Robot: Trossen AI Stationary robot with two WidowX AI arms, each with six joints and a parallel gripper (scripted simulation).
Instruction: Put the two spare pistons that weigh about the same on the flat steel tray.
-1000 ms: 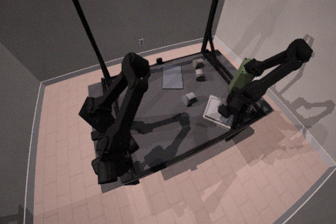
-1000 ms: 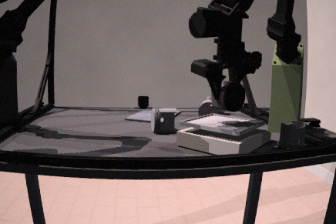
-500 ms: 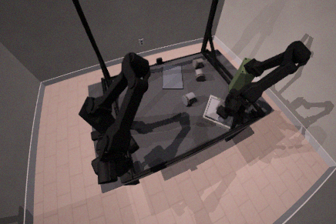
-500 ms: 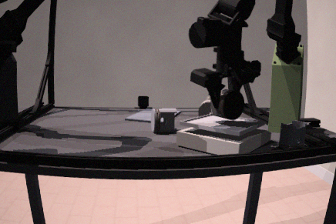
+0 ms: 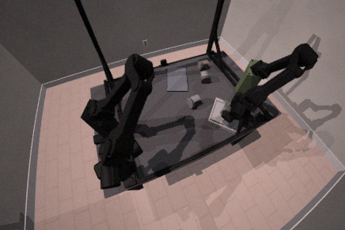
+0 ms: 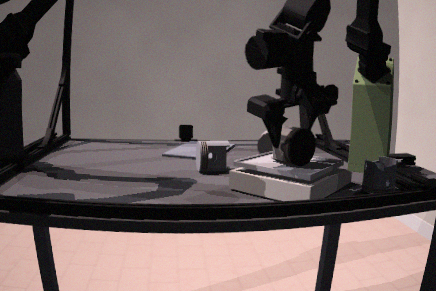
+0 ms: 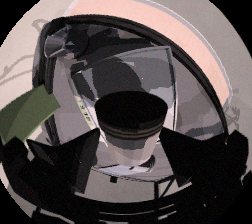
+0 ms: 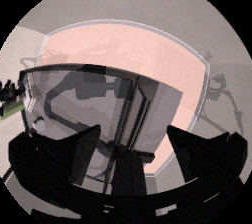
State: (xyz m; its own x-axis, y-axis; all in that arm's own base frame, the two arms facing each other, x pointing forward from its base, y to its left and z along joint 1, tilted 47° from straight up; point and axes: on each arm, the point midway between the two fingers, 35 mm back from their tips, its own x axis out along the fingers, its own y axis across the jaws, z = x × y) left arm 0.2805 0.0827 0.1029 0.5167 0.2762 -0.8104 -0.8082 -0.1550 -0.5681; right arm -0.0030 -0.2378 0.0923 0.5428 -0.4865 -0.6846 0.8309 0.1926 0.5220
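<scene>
A dark-topped piston (image 6: pixel 295 145) (image 7: pixel 131 127) lies on its side on the grey top of a white block (image 5: pixel 217 111) (image 6: pixel 285 185) at the bench's front right. My left gripper (image 5: pixel 231 116) (image 6: pixel 292 141) (image 7: pixel 129 130) is open around the piston, with its fingers a little clear of the sides. The flat steel tray (image 5: pixel 176 79) (image 6: pixel 182 150) lies at the back middle with nothing on it. One pale piston (image 5: pixel 194 102) (image 6: pixel 212 156) lies mid-bench. Two more pistons (image 5: pixel 205 78) (image 5: pixel 203 65) lie at the back right. My right gripper (image 8: pixel 134 128) is open and empty, high above the bench's left end.
A tall green box (image 5: pixel 247 77) (image 6: pixel 371 116) (image 7: pixel 26 112) stands under the left arm's base. A small black object (image 5: pixel 163 62) (image 6: pixel 186 131) sits at the back edge. Another piston sits at the front right edge. Black frame posts rise at the back.
</scene>
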